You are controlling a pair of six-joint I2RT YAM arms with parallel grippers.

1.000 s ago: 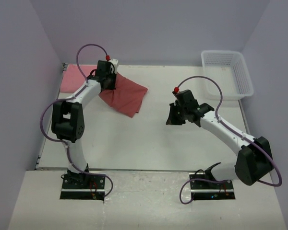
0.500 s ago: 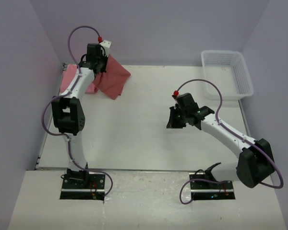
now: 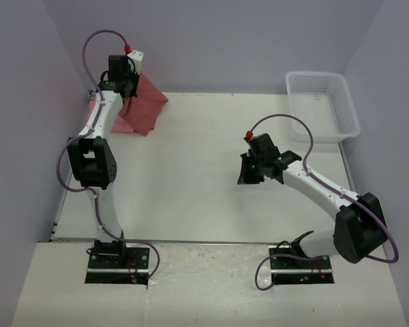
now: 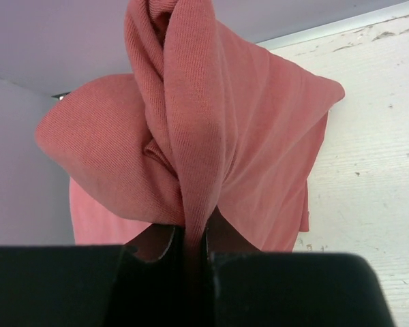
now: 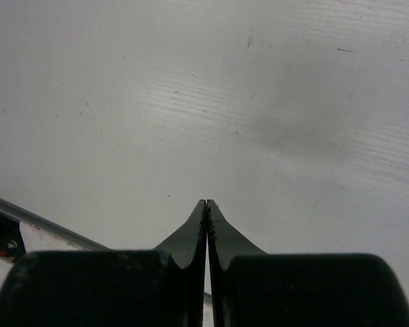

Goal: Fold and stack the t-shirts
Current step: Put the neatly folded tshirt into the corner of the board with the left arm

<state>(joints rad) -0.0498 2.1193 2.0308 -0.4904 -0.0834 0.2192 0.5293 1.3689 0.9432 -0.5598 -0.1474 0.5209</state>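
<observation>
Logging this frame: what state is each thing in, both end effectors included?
left end effector: shut on the brick-red t-shirt, raised at the far left corner.
right end effector: shut, holding nothing, above the table.
brick-red t-shirt: folded, bunched where gripped, hanging from the left end effector.
pink t-shirt: lying on the table beneath, mostly hidden.
white lattice basket: upright at the far right, looks empty.

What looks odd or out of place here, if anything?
The brick-red shirt hangs twisted and bunched from the left gripper at the far left corner, by the pink shirt, pinched by one narrow fold rather than lying flat. Nothing looks spilled or damaged.
</observation>
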